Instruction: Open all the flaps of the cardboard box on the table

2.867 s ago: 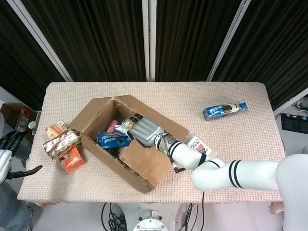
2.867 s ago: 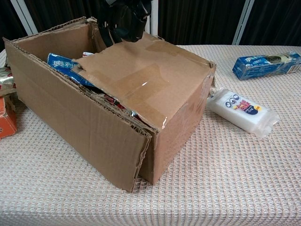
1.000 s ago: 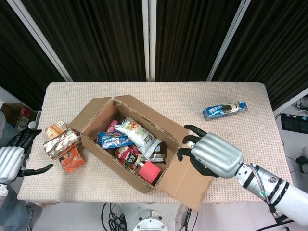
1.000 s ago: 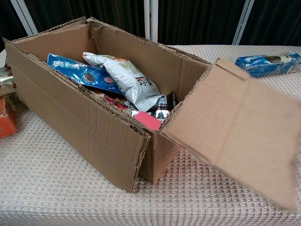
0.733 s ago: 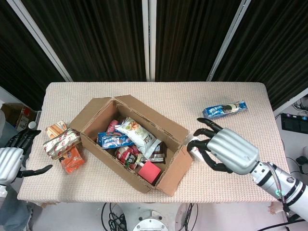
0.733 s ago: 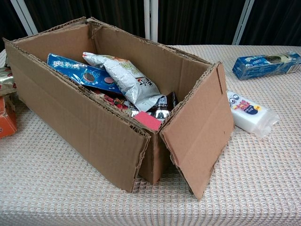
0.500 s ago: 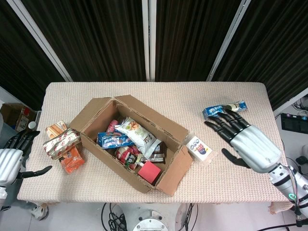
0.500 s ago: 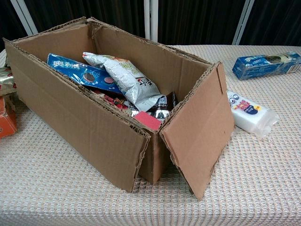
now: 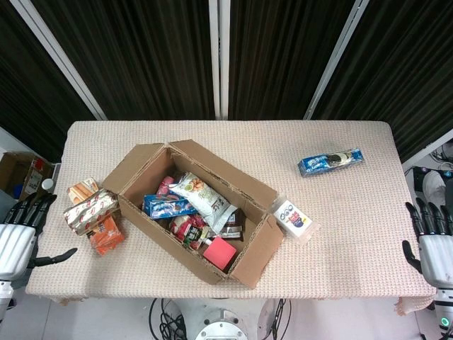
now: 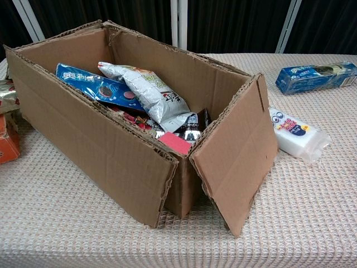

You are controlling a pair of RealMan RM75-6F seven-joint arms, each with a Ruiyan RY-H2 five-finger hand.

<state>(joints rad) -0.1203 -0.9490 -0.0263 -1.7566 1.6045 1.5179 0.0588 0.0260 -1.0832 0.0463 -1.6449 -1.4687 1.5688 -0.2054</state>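
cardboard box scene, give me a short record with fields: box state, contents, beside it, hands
box state: cardboard box open on top; end flap folded out and down
contents: blue cookie pack, white snack bag, pink block
beside it: white pack past the end flap; snack packs at the other end
hands: left hand and right hand off the table edges, fingers spread, holding nothing

One cardboard box [image 9: 185,212] sits on one table [image 9: 354,234], and I count two hands of mine, the left hand [image 9: 15,241] and the right hand [image 9: 435,248]. Inside the box I can make out about five snack packs, though they overlap and more may be hidden. Outside it there are three packs [image 9: 92,216] in a cluster on the left, one white pack [image 9: 294,218] just beside the box, and one blue pack [image 9: 330,161] apart on the right.
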